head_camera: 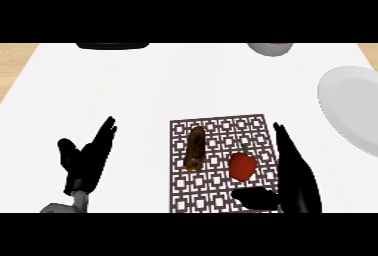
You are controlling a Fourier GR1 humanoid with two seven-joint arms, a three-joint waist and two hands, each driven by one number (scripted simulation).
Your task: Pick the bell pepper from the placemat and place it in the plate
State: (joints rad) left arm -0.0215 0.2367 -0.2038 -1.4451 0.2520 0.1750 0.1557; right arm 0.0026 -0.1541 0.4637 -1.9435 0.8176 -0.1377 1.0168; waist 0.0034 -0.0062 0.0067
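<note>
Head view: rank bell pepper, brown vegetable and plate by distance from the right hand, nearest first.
From the right hand:
1. bell pepper, on the placemat just left of the palm, between thumb and fingers.
2. brown vegetable, further left on the placemat.
3. plate, up at the right edge.

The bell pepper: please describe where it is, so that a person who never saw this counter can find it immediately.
Look at the white counter and find the brown patterned placemat near its front edge. Two things lie on it: the bell pepper is on the right half, just beside the right hand. It is red, rounded, with a green stem, unlike the long brown object to its left.
</note>
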